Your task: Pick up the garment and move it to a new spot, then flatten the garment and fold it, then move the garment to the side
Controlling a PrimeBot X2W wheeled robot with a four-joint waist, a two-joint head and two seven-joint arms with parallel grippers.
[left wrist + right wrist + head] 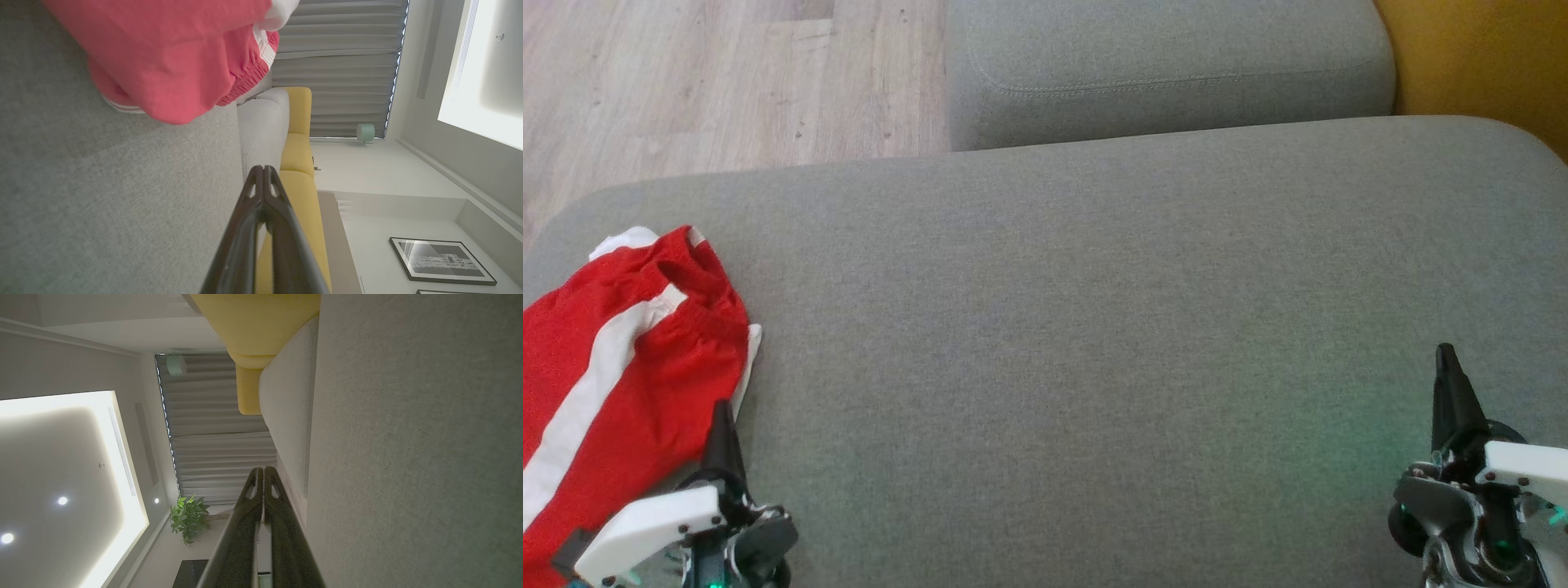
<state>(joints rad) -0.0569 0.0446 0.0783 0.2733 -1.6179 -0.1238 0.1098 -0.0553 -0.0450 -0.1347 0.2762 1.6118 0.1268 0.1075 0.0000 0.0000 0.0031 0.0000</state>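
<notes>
Head view: the red shorts (pixel 621 359) with a white stripe lie on the grey cushion (pixel 1094 327), just left of the left claw (pixel 721 420). The right claw (pixel 1448 367) is well apart from them.
Left wrist view: the left claw (pixel 264 171) is clenched and empty, with the shorts (pixel 171 61) ahead of its tips.
Right wrist view: the right claw (pixel 263 471) is clenched and empty, with the cushion (pixel 408 457) alongside.

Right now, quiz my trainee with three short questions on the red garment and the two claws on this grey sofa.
1. True or false: the left claw grips the red garment.
2. The garment's stripe is: A white, B blue, C black?
3. Is the left or the right claw nearer the garment?
Key: 1 false, it is shut on nothing; 2 A; 3 left.
</notes>
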